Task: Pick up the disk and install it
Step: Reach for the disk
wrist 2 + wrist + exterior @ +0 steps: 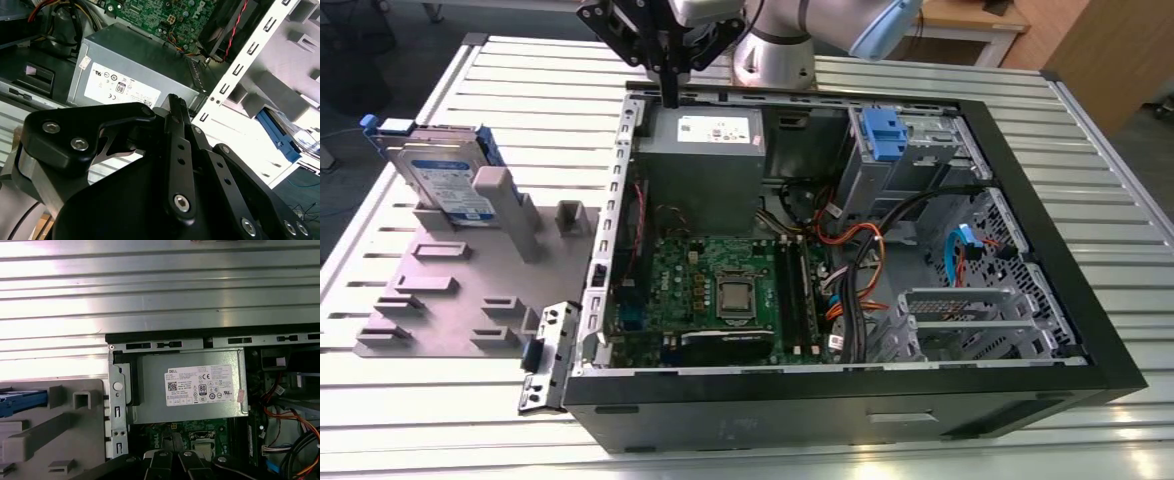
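Gripper [670,97] hangs over the far wall of the open computer case [1067,300], beside the corner of the grey power supply box [700,135]. Its fingers point straight down. In the second wrist view the fingers [176,117] are pressed together with nothing between them: closed and empty. It touches nothing.

Disk [447,180] is outside the case, on the exterior view's left and well apart from the gripper. It stands on end in a slot of the grey fixture plate [440,300], which lies on the slatted metal table [1067,110]. The disk's long axis is roughly upright, leaning slightly. Its white-and-blue label face is turned toward the near side of the table. Blue rails run up both long sides. In the first wrist view one blue rail [22,402] shows at the fixture's edge.

Inside the case are a green motherboard [720,290], a blue latch [883,135] on a metal cage and an empty metal bay [961,320].
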